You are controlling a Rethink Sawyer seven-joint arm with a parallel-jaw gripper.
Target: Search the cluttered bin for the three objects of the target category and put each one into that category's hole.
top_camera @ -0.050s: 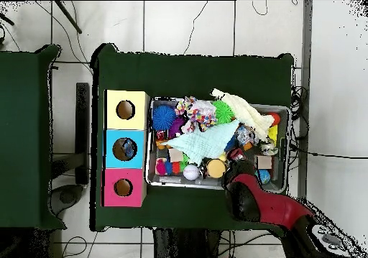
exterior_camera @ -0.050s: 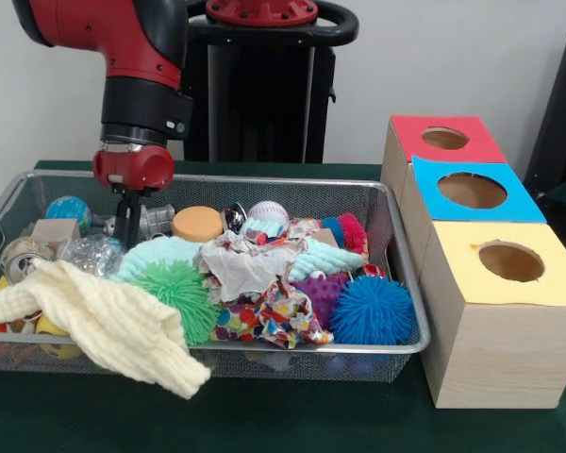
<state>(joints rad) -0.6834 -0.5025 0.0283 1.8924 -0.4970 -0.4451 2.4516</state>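
Shown mid-search, the gripper (exterior_camera @ -0.050s: 127, 226) hangs low inside the wire-mesh bin (exterior_camera @ -0.050s: 401, 274), its dark fingers (exterior_camera @ -0.050s: 123, 222) descending among the clutter; whether they are spread or pinched on anything cannot be told, since the two appear as one dark column. Just beside the fingers, on the side towards the boxes, lie a small metallic piece (exterior_camera @ -0.050s: 155, 220) and an orange disc (exterior_camera @ -0.050s: 198, 224); on the opposite side sit a blue globe-like ball (exterior_camera @ -0.050s: 68, 211) and a wooden block (exterior_camera @ -0.050s: 54, 231). Directly below the fingertips rests a clear crinkled item (exterior_camera @ -0.050s: 92, 253), possibly plastic wrap, touching the pale mint knitted cloth (exterior_camera @ -0.050s: 160, 257). The target category is not evident, so candidates include the green spiky ball (exterior_camera @ -0.050s: 181, 293) and blue spiky ball (exterior_camera @ -0.050s: 372, 310), both well apart from the fingers and towards the camera. The three holes, in the red box (exterior_camera @ -0.050s: 445, 139), blue box (exterior_camera @ -0.050s: 472, 191) and yellow box (exterior_camera @ -0.050s: 511, 261), stand outside the bin, far across it from the fingers. Good practice is probably to descend vertically onto one isolated item, avoiding the cream cloth (exterior_camera @ -0.050s: 104, 326) draped over the rim, which could snag and drag neighbours.
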